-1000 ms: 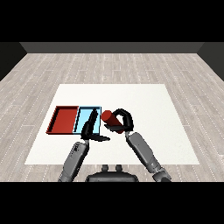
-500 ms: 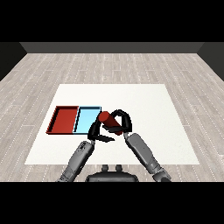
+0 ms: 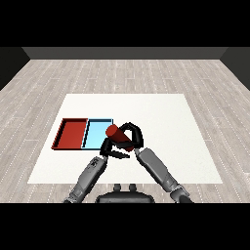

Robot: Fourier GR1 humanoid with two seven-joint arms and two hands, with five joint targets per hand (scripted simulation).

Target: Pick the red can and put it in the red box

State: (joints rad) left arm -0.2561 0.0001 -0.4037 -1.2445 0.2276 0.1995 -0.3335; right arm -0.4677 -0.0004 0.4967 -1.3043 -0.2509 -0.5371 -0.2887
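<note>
Right hand (image 3: pixel 133 138) curled around the red can (image 3: pixel 119 136), held tilted at the light blue tray's (image 3: pixel 95 133) right edge. Left hand (image 3: pixel 108 148) just beneath, fingers curled, holding nothing. Red tray (image 3: pixel 72 134) adjoins.

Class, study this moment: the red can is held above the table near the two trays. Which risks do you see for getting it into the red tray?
1. The red can sits between the right hand and the left hand; a handover might let it slip.
2. The light blue tray lies between the can and the red tray, so an early release could land it in the wrong tray.
</note>
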